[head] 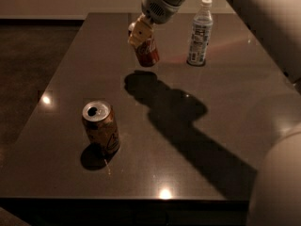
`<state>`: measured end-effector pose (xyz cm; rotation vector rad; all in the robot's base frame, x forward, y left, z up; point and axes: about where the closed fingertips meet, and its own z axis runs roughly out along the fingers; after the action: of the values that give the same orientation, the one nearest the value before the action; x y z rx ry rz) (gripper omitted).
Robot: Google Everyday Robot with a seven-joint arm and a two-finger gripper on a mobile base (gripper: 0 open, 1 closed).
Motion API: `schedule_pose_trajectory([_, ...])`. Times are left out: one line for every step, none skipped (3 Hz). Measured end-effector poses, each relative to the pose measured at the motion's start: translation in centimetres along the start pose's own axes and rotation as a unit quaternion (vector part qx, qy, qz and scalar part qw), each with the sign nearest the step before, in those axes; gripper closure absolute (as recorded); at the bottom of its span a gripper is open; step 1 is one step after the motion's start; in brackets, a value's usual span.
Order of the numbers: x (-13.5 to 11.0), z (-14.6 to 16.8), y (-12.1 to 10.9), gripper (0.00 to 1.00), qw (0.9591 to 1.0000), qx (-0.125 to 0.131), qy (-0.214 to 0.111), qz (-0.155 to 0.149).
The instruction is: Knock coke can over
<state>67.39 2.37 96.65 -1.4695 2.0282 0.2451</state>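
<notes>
Leaning top-leftward off upright, the coke can meets the gripper (closed).

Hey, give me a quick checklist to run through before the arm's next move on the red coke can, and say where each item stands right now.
1. Gripper on target: ok. It is at the top of the small red coke can with white lettering, in the air above the far part of the dark table.
2. Can knocked over: not ok. It looks tilted but is not lying flat.
3. Clear plastic bottle with white cap out of the way: ok. It stands upright, apart, on the can's right in the image.
4. Gold-orange can out of the way: ok. It is upright near the front edge.
5. Room to fall: ok. Bare tabletop lies below the coke can.
</notes>
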Motion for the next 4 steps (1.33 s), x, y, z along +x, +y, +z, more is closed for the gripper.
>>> schedule_pose_trajectory([2.8,-2.6,2.7,1.0,0.9972,-0.011,0.061,-0.041])
schedule_pose_trajectory([5.2,-3.3,4.1,1.0,0.9901,-0.028,0.118,-0.071])
schedule_pose_trajectory([7.4,-3.1,4.8,1.0,0.9803,-0.048,0.167,-0.093])
schedule_pose_trajectory([9.1,-2.8,5.3,0.83,0.9701,-0.058,0.208,-0.11])
